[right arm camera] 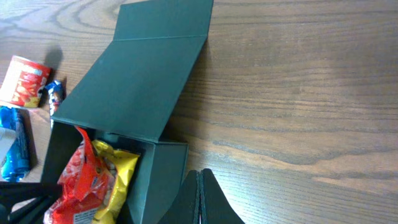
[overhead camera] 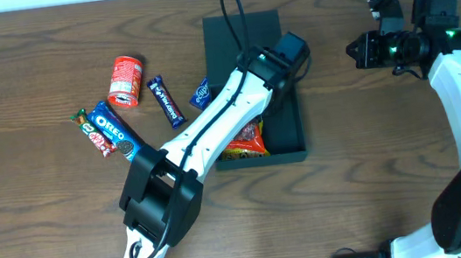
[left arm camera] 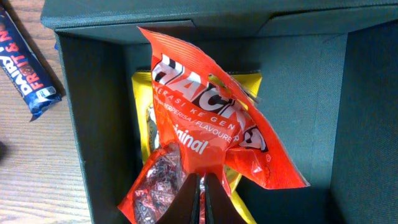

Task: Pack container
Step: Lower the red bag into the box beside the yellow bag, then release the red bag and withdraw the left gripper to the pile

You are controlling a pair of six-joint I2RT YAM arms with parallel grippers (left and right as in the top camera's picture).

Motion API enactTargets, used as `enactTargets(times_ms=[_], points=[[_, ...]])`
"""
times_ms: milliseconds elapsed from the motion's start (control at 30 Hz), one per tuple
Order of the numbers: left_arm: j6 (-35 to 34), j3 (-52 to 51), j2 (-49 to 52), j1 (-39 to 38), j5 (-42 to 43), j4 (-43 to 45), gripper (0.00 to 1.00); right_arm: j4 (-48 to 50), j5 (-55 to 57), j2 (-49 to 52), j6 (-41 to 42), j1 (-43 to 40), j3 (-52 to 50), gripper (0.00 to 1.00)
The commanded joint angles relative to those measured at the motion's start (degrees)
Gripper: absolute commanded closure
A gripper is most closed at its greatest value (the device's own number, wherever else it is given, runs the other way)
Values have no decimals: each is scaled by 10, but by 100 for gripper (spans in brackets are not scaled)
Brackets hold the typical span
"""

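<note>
Left end effector [left arm camera: 200, 199] is pressed together on the lower edge of the orange-red crinkly plastic snack bag [left arm camera: 205, 118], which stands tilted over a yellow foil pack [left arm camera: 249, 84] inside the dark slate-blue square cardboard container [overhead camera: 293, 134] in the middle of the wooden desk [overhead camera: 46, 204]. To do this step well, I think the bag should be laid flat below the walls before release, so that the open flap lid [overhead camera: 262, 28] can shut afterwards. Right end effector [right arm camera: 200, 196] is pressed together on nothing, beside the container.
</note>
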Motion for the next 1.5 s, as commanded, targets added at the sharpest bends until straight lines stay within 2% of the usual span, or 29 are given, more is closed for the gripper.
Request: enactTargets(times_ms=[0,767,1100,1333,1467], points=[[2,0,18,5,4,-3,94,-1,4,-5,-12,-3,9,98],[-5,-5,102,12,19,5,94,-1,10,-5,-12,-3,9,99],[-82,-6,102,31,-11,7,94,-1,10,-5,-12,-3,9,99],[-86,-2,93,35,-11,8,94,-1,10,-5,-12,-3,9,99],[-86,-2,51,35,-22,13,94,-1,10,-5,-12,-3,9,99]])
